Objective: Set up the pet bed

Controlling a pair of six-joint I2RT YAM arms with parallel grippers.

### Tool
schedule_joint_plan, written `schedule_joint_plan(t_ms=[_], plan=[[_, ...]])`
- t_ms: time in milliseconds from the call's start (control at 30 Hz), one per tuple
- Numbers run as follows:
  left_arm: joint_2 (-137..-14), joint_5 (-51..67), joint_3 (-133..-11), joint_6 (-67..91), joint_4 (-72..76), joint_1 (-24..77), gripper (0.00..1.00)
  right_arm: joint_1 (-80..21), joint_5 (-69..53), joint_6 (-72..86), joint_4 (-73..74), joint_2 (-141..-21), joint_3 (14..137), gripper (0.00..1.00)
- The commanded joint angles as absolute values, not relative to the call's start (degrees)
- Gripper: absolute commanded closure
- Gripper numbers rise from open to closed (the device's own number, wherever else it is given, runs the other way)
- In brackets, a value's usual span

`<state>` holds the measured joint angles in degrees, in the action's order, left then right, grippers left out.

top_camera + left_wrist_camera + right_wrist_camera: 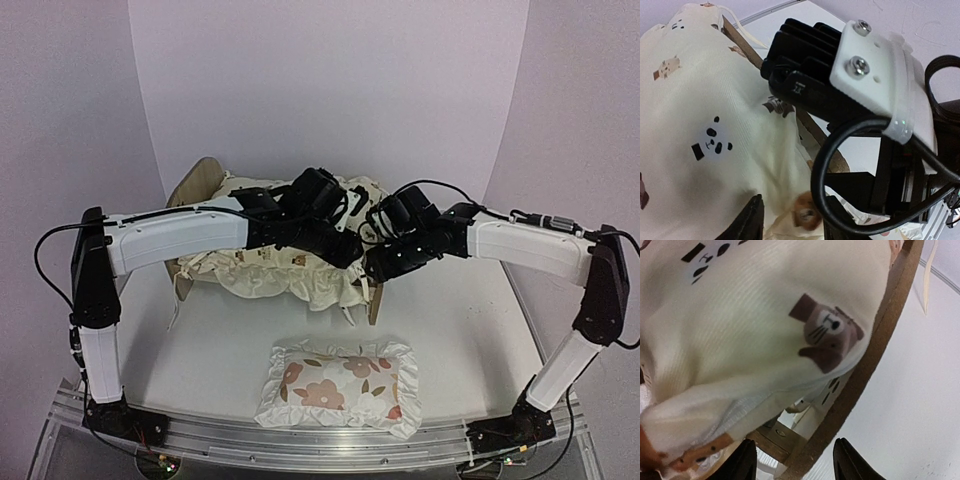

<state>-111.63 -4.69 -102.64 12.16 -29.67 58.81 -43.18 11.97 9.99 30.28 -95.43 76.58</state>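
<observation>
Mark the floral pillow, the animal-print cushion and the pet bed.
floral pillow (338,385), top view, centre of its face.
animal-print cushion (700,95), left wrist view, fabric above the panda print.
pet bed (193,187), top view, rounded headboard.

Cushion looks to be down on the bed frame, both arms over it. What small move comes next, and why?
Probably lift the right hand straight up, clear of the cushion. Its fingers stand apart with nothing gripped, the cushion already lies across the pet bed, and the flowered pillow waits untouched on the table in front.
</observation>
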Motion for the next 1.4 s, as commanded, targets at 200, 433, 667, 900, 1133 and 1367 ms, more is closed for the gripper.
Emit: schedule_joint_plan(t_ms=[200,433,667,900,1133,1367], plan=[[-108.54,-9.93,-105.23,11.39,-30.62,60.29,0.24,-43.24,14.14,15.19,35.50,-80.20,70.45,0.34],[-108.72,-11.71,-103.51,10.66,-33.05,62.39,0.32,-43.46,10.26,18.37,34.56,-72.95,59.41,0.37],[-112.07,-9.85,-102.97,8.19,-30.16,64.24,0.36,-44.03,12.07,20.10,29.22,-70.43,49.74,0.41],[-122.82,-10.30,-116.43,10.51,-35.87,66.48,0.48,-44.03,18.71,22.19,28.17,-65.19,45.24,0.43],[-128.60,-11.78,-121.17,13.58,-37.92,66.79,0.54,-44.03,19.67,22.83,28.18,-61.28,42.71,0.44],[-133.25,-14.92,-126.81,14.48,-40.49,66.79,0.44,-44.03,18.20,23.56,28.20,-60.15,41.73,0.44]])
